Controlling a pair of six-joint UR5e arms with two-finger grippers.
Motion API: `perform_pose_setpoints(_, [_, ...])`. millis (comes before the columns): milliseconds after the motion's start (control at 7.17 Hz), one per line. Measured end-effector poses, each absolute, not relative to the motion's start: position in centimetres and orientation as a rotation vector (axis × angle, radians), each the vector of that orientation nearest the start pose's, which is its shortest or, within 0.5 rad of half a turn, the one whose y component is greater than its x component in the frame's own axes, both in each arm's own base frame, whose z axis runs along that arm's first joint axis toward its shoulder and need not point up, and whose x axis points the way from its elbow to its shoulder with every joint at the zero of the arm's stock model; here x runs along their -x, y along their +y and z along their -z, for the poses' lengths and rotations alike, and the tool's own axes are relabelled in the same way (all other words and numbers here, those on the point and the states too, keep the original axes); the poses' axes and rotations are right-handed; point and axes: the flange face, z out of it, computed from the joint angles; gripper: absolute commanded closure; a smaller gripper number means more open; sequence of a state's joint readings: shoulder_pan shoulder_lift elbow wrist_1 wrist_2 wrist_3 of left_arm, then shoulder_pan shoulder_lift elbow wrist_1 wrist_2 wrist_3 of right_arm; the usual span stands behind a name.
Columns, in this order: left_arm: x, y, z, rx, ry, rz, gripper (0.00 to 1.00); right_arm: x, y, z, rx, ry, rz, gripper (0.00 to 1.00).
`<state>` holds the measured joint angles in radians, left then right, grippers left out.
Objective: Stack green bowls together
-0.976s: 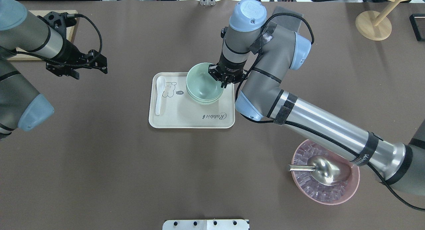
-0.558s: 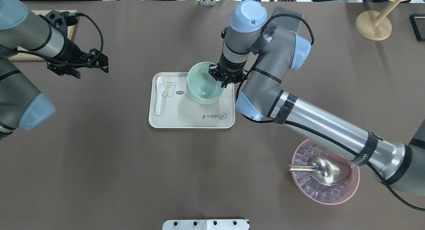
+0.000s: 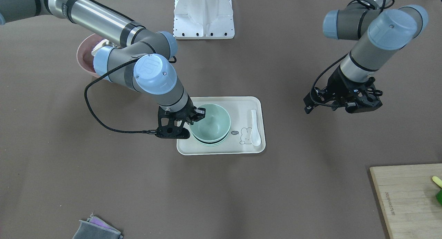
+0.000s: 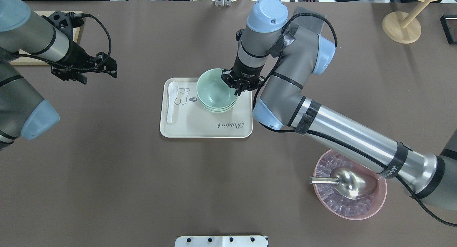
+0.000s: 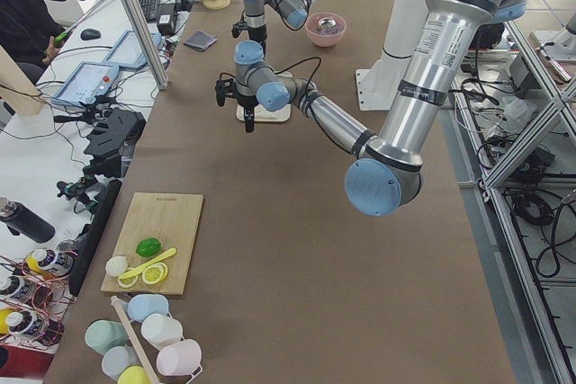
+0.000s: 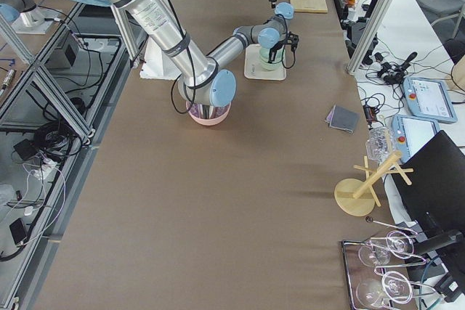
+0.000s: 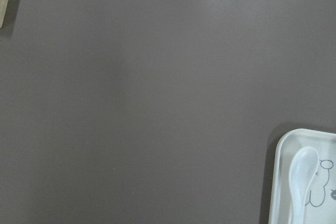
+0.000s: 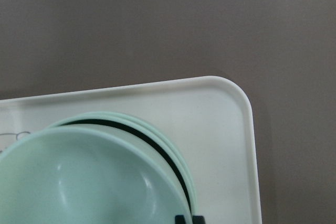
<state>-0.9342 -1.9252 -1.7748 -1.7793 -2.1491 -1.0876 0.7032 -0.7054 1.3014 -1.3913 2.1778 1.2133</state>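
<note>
The right gripper (image 4: 237, 90) is closed on the rim of the top green bowl (image 4: 214, 89). One finger is inside the bowl and the other is outside, against its wall. The grip is at the side of the bowl nearest the right arm, so almost the whole bowl lies to the robot's left of the gripper, with its opening upward.

This bowl is inside the two other green bowls (image 4: 218, 109), which are nested together on the far part of the cream tray (image 4: 200, 124) near the middle of the table (image 4: 107, 168). In the right wrist view a dark gap shows between the held bowl and the rims under it, so it is not fully seated. In the overhead view the lower rims show only on the side towards the robot.

A white spoon (image 4: 171, 100) lies along the left edge of the tray, apart from the bowls.

The left gripper (image 4: 113, 69) hangs over bare table, well apart from the tray on its right. Its jaws appear apart and hold nothing.

A pink bowl (image 4: 357, 207) with a metal scoop stands under the right arm, near the robot.
</note>
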Motion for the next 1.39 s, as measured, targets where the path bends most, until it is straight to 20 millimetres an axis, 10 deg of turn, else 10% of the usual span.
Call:
perform_pose_setpoints(697, [-29.91,-53.72,-34.42,-0.068,0.923,0.197,0.02,54.47,-55.93,-21.15,0.123,-0.931,-0.083,0.98])
perform_pose_setpoints(837, [-29.91,-53.73,-34.4,-0.068,0.923,0.197,0.02,54.52,-55.95,-21.24,0.126,-0.93,-0.087,0.01])
perform_pose_setpoints(1394, [-29.9,-53.71,-34.32,-0.072,0.924,0.189,0.02,53.92,-56.28,-20.5,0.14,-0.946,-0.117,0.0])
